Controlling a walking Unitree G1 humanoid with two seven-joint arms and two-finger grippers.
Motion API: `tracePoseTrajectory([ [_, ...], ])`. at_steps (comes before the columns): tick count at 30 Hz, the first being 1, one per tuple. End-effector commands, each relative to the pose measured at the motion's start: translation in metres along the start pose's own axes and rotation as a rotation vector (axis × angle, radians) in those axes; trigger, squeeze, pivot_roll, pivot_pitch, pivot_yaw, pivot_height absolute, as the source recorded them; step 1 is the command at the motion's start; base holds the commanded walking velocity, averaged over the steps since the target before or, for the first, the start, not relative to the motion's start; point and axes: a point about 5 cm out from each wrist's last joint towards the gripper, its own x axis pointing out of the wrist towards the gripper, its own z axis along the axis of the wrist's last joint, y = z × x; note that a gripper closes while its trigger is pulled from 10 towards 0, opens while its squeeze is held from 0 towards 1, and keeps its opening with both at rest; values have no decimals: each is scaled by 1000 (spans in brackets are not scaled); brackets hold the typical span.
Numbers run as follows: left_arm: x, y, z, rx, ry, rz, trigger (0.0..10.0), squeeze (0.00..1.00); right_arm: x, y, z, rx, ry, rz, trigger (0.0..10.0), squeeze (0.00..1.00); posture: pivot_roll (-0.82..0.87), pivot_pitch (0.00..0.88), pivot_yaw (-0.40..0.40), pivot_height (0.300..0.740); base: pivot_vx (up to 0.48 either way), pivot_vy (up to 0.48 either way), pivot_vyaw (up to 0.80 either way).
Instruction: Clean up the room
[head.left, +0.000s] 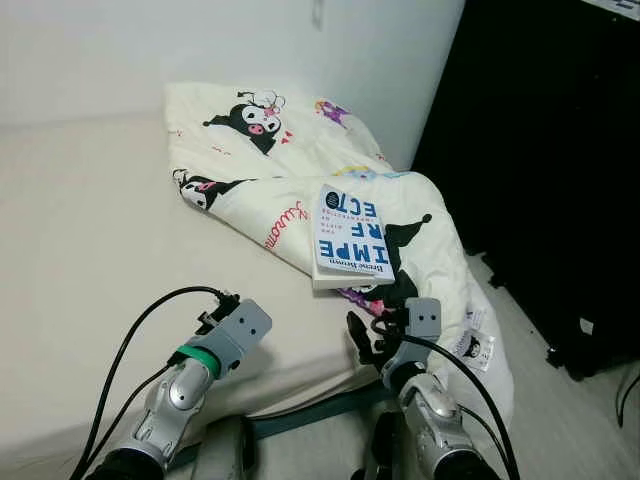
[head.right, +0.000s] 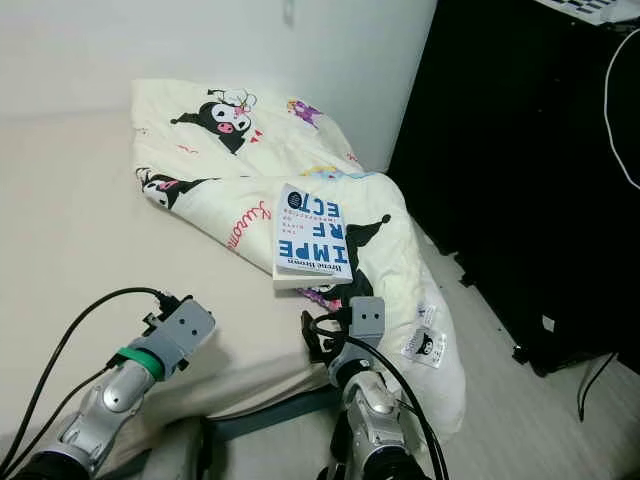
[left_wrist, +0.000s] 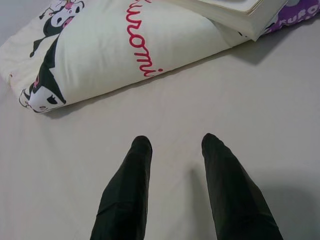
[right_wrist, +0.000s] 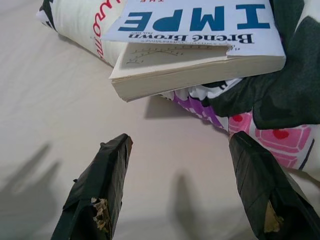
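Note:
A white paperback book (head.left: 350, 240) with blue letters lies on a crumpled cream comforter (head.left: 270, 150) printed with cartoon figures, near the bed's right edge. My right gripper (right_wrist: 181, 145) is open, well above the sheet just short of the book (right_wrist: 195, 35), with nothing between its fingers. My left gripper (left_wrist: 175, 145) is open too, hovering over bare sheet a little left of it. It points at the comforter's folded edge (left_wrist: 100, 55), and a corner of the book (left_wrist: 235, 12) lies beyond.
The bed (head.left: 80, 220) has a plain cream sheet and reaches the white wall behind. A tall black cabinet (head.left: 550, 150) stands close on the right, with light floor (head.left: 560, 420) between it and the bed. The comforter hangs over the bed's right edge.

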Motion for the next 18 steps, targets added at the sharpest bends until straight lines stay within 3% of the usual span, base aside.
tracePoseTrajectory([
  [1, -2, -3, -5, 18, 15, -17, 10000, 0, -3, -2, -4, -1, 11, -12, 10000, 0, 229, 0, -13, 600, 0, 0, 0],
  [18, -5, -3, -7, 52, 7, -31, 10000, 0, -4, -1, -7, 7, 18, -20, 10000, 0, 243, 0, -8, 600, 0, 0, 0],
])
